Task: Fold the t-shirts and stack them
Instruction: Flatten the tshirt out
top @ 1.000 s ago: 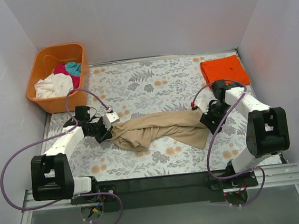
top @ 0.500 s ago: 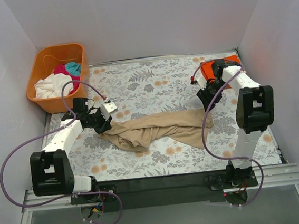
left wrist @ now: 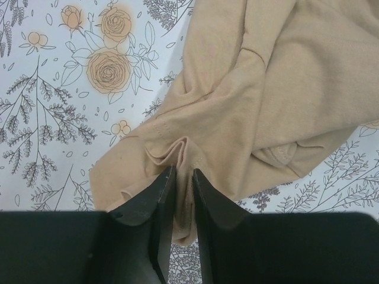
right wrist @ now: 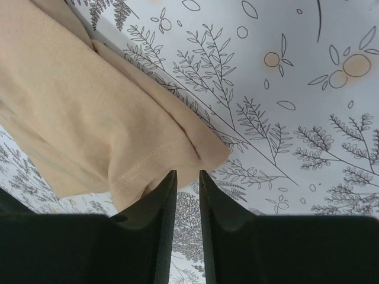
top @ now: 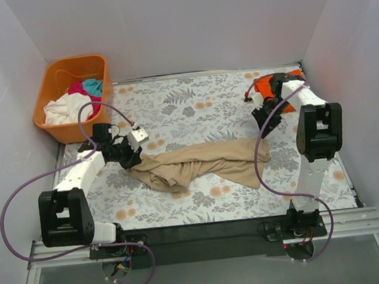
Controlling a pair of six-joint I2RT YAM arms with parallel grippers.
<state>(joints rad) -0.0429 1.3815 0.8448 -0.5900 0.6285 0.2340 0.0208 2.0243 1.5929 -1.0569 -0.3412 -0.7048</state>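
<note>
Across the middle of the floral table (top: 193, 108) the tan t-shirt (top: 198, 162) lies bunched, running left to right. The left gripper (left wrist: 182, 171) stands slightly parted at its left end, and the right gripper (right wrist: 185, 173), narrowly parted and empty, is near its right corner.

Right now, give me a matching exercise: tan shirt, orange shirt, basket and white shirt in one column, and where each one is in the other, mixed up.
1. tan shirt
2. orange shirt
3. basket
4. white shirt

A. inside the basket
B. far right corner of the table
C. bunched across the table's middle
D. far left corner

Pairs: 1-C, 2-B, 3-D, 4-A
</note>
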